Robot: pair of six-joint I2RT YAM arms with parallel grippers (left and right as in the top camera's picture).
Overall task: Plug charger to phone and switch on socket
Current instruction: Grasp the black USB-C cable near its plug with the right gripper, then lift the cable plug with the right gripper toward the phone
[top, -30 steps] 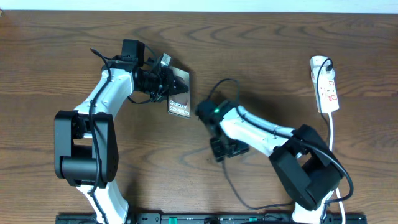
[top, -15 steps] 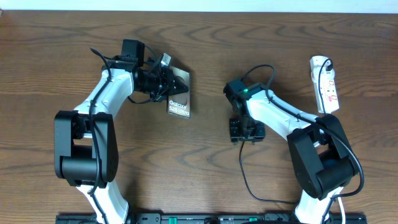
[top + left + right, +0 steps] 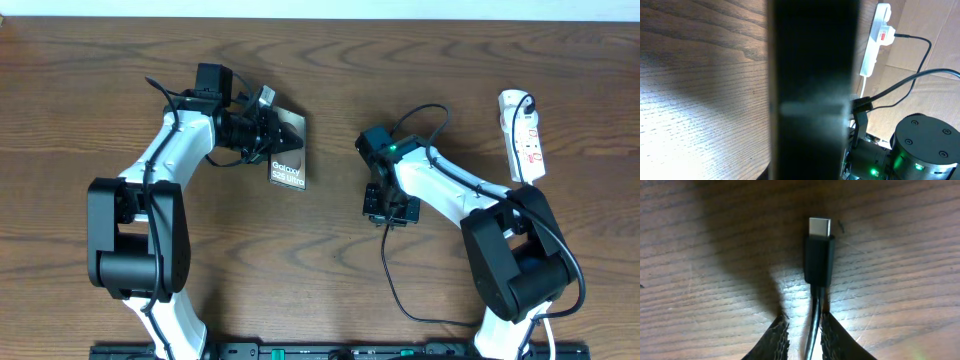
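R gripper [image 3: 805,332] narrow, astride charger [image 3: 818,255] cable; grip unclear, 2 pads [image 3: 777,340] cut off at frame edge. Plug tip flat on table [image 3: 890,230]. L gripper [image 3: 262,128] clamps phone [image 3: 290,165], tilted, blurring out L wrist view. Far R: socket [image 3: 525,135], well apart.

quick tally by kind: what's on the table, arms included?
phone: 1
charger cable: 1
power strip: 1
robot arms: 2
Total: 5
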